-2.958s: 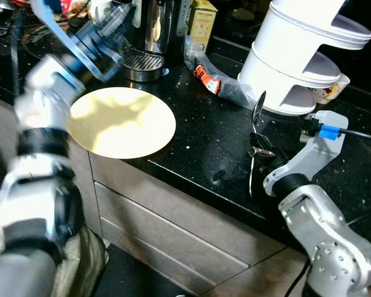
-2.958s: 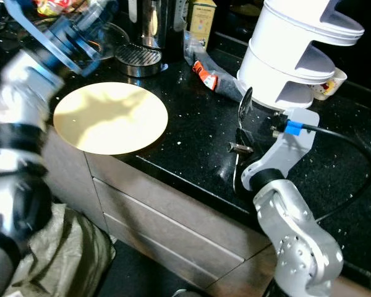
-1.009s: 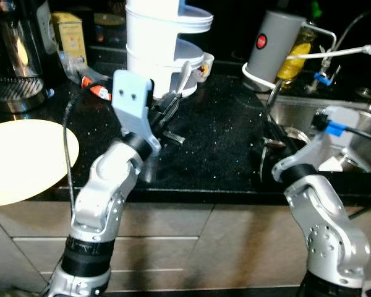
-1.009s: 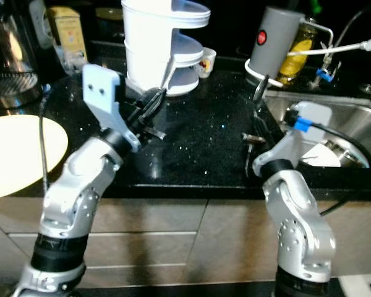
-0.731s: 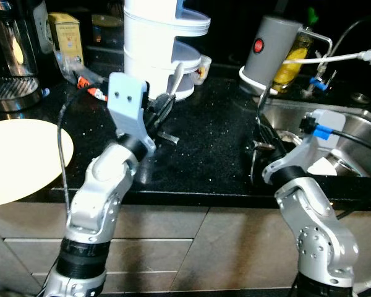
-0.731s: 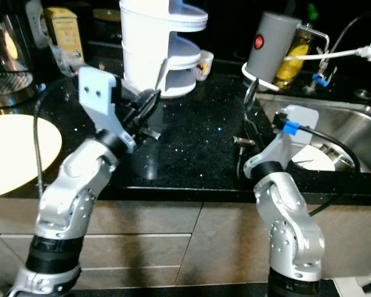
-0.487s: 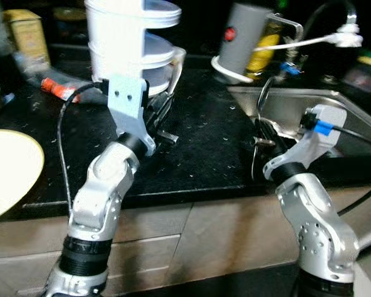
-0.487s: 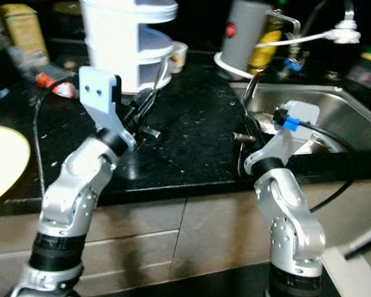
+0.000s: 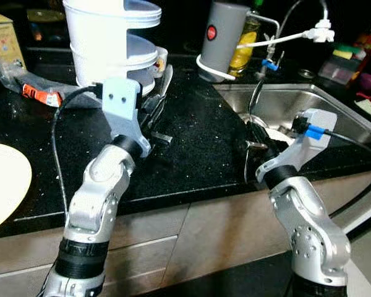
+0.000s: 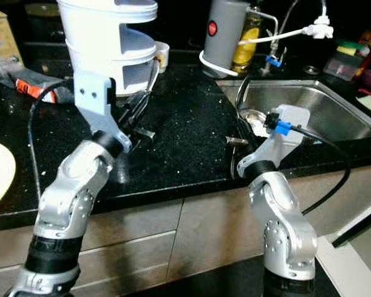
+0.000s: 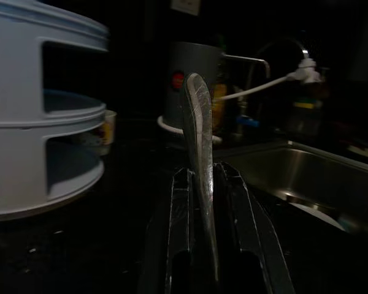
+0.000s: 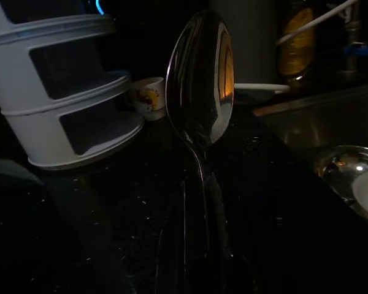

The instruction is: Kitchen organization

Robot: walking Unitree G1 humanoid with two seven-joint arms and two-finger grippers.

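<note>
My left gripper (image 9: 156, 104) is shut on a metal table knife, which stands upright and edge-on between the fingers, its tip (image 9: 167, 70) in front of the white tiered container (image 9: 108, 37). My right gripper (image 9: 255, 131) is shut on a spoon (image 12: 201, 79), whose shiny bowl points up. This gripper hovers over the black counter's (image 9: 198, 133) edge beside the steel sink (image 9: 309, 102). A pale yellow plate (image 9: 3, 182) lies on the counter at the far left.
A grey canister (image 9: 219, 34) and a yellow bottle stand behind the sink's left corner, with a faucet and hose nearby. A small cup (image 9: 161, 59) sits by the white container. A red-labelled packet (image 9: 34, 91) lies at back left. Dishes rest in the sink.
The camera has swung to the right: the plate slid toward the left edge and more of the sink came into view. The grippers still hold the knife and spoon upright.
</note>
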